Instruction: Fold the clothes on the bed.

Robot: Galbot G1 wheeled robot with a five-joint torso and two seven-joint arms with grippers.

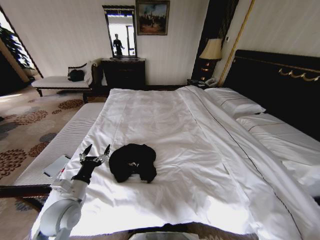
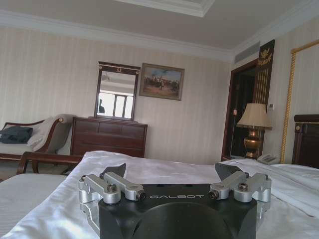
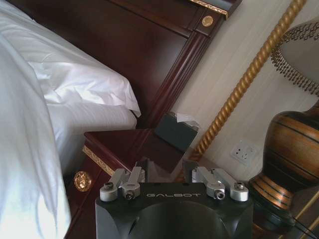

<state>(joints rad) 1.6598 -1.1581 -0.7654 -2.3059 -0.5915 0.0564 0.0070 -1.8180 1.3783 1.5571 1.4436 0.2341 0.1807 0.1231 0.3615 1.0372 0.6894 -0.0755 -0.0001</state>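
We see the black T-shirt (image 1: pixel 133 162) bunched on the bed (image 1: pixel 190 150) near its foot. Our left gripper (image 1: pixel 96 152) hovers just beside it, jaws spread; our right gripper (image 3: pixel 170 172), also spread, hangs above the nightstand (image 3: pixel 134 147).

The bed (image 1: pixel 210 150) fills the room's middle, its white duvet (image 1: pixel 170 125) spread wide and softly creased. Two white pillows (image 1: pixel 235 102) lie at the dark headboard (image 1: pixel 275 80). On the duvet, near the foot end, the black T-shirt (image 1: pixel 132 162) sits bunched in a crumpled heap.
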